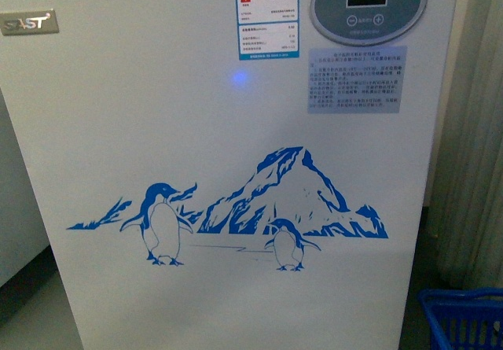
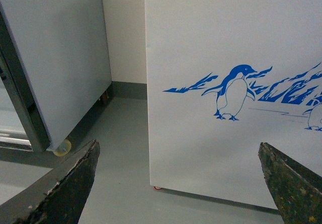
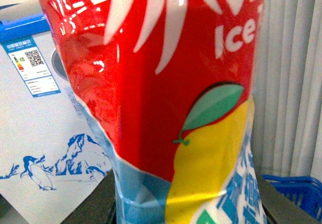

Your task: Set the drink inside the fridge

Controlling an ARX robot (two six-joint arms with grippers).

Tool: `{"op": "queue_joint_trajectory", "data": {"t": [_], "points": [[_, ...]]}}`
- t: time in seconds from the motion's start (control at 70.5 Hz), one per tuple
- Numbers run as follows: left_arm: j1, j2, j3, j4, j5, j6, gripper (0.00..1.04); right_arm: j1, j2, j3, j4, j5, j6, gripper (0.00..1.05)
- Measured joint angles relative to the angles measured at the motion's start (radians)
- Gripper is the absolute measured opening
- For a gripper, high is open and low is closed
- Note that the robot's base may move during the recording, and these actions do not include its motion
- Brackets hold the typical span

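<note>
The fridge (image 1: pixel 236 130) fills the front view, a white front wall with a blue penguin-and-mountain graphic, a round control panel and labels near its top. Neither arm shows there. In the right wrist view the drink (image 3: pixel 171 93) fills the frame, red label with white lettering above a yellow and blue patch, and my right gripper (image 3: pixel 188 204) is shut on its lower part. The fridge (image 3: pixel 35 133) stands behind it. My left gripper (image 2: pixel 178 183) hangs open with nothing between its dark fingers (image 2: pixel 70 183), facing the fridge's lower corner (image 2: pixel 211 133) above the floor.
A tall grey-white cabinet (image 2: pixel 55 63) on casters stands beside the fridge with a floor gap between them. A blue basket (image 1: pixel 464 318) sits on the floor by the fridge's other side. Pale curtains (image 1: pixel 479 130) hang behind the basket.
</note>
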State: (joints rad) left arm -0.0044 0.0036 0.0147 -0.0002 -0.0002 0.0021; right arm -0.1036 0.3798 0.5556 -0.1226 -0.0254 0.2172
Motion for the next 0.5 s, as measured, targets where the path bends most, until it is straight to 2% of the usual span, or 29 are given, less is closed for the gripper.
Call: {"op": "queue_joint_trajectory", "data": {"t": [0.496], "points": [[0.0,0.0,0.0,0.0,0.0,0.0,0.97,0.001,0.003,-0.006,0.0,0.011,0.0,0.42]]}}
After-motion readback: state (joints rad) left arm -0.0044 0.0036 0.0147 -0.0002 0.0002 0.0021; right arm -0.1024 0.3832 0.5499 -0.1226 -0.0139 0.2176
